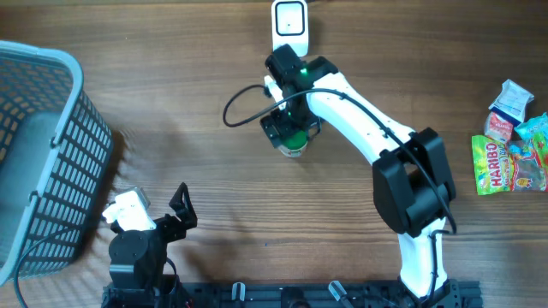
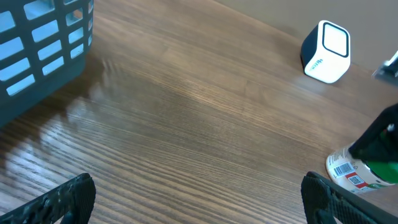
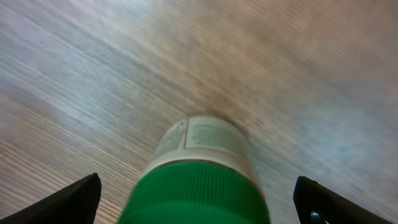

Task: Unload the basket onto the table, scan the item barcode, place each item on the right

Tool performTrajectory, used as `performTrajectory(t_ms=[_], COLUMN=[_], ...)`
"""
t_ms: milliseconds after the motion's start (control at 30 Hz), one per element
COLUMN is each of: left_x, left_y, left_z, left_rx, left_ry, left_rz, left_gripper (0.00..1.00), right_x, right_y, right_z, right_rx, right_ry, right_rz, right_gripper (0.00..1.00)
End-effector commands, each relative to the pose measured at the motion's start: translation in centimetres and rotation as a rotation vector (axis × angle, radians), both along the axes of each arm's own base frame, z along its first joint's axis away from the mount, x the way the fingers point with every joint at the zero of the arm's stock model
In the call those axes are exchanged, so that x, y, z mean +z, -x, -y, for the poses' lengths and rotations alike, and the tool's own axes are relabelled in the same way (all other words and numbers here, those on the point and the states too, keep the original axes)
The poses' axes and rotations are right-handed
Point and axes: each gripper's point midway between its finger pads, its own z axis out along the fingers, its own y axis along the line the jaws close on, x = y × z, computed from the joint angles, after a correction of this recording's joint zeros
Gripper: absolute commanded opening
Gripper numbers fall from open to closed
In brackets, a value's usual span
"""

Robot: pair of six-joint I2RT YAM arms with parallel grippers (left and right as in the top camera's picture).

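My right jaws stand wide on either side of the green-capped bottle, clear of it. It sits on the worktop near the scanner. From overhead my own wrist hides most of it. Its barcode shows only in my left view, where the frame edge cuts off the bottle. My left jaws gape wide, empty, beside the basket.
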Motion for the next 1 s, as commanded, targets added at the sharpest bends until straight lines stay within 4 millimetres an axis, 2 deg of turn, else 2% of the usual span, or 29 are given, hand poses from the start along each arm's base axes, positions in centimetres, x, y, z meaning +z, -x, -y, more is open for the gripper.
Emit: performTrajectory(t_ms=[0,100,133,267,333,400,600,700,967], left_x=[0.0,0.0,0.0,0.0,0.0,0.0,0.0,0.0,0.0], left_y=[0.0,0.0,0.0,0.0,0.0,0.0,0.0,0.0,0.0], left_z=[0.2,0.2,0.2,0.2,0.2,0.2,0.2,0.2,0.2], left_rx=[-0.01,-0.01,-0.01,-0.01,-0.01,-0.01,-0.01,-0.01,-0.01], left_ry=[0.011,0.011,0.011,0.01,0.011,0.011,0.011,0.011,0.011], left_rz=[0.006,0.006,0.006,0.006,0.006,0.006,0.006,0.006,0.006], left_gripper=[1.0,1.0,1.0,1.0,1.0,1.0,1.0,1.0,1.0], right_x=[4.2,6.8,7.2,7.1,6.6,6.1,3.2,1.7,-1.3], right_y=[-1.0,-0.6,-0.1,2.8,3.0,3.1,1.6,1.9,1.9], right_z=[-1.2,-1.6,-1.3,-0.1,0.6,0.6,-0.1,0.1,0.1], right_rx=[-0.317,-0.547,-0.703,-1.243,-1.422,-1.528,-1.592,-1.655,-1.652], right_ry=[-0.068,-0.119,-0.117,-0.036,0.0,0.011,-0.023,0.006,-0.002], right_rz=[-0.016,-0.063,-0.101,-0.285,-0.285,-0.298,-0.281,-0.293,-0.291], right_gripper=[1.0,1.0,1.0,1.0,1.0,1.0,1.0,1.0,1.0])
